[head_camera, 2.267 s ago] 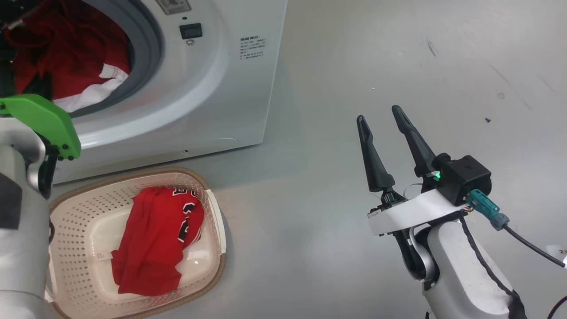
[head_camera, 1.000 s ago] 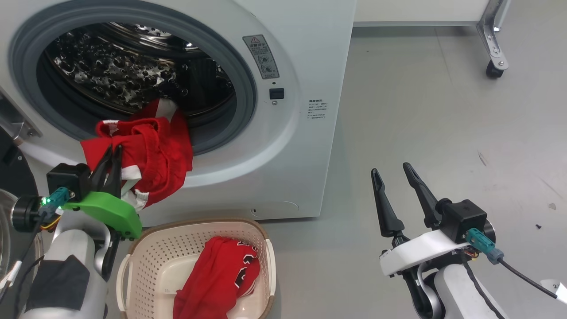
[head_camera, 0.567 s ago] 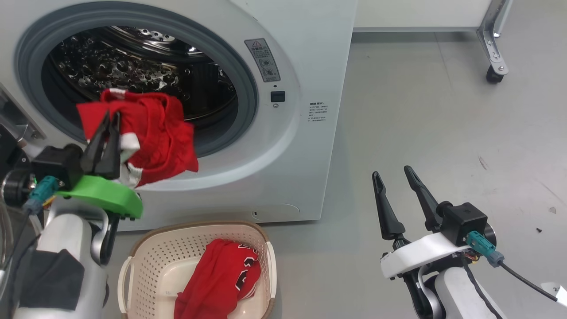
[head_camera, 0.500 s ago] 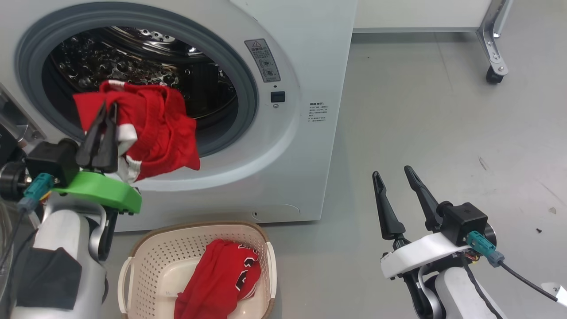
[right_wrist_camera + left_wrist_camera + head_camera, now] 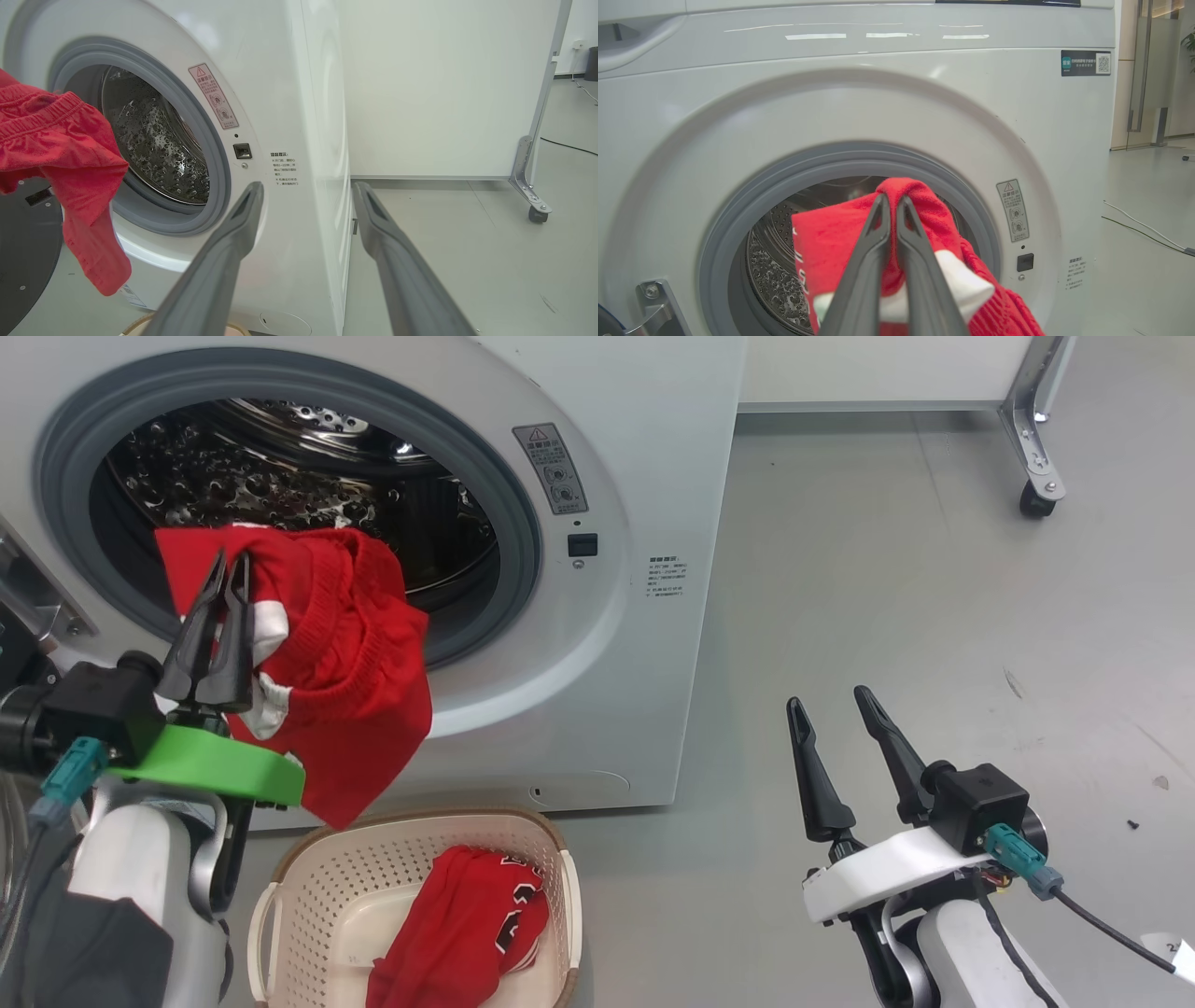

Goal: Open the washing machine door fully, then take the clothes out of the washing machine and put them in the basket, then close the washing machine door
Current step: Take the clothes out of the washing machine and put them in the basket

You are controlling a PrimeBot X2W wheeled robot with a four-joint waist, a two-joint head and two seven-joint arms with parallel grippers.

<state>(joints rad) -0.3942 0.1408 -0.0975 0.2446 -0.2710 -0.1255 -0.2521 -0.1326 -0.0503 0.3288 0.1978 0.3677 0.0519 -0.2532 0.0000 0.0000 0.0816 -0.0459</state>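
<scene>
Bright, even light; glare streaks across the washing machine (image 5: 878, 102) top; edges perhaps slightly bowed

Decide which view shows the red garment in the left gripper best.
The head view: nearly the whole red garment hangs from the left gripper, its tip by the basket. The left wrist view shows just its pinched top, close up; the right wrist view crops it at the frame edge.
</scene>
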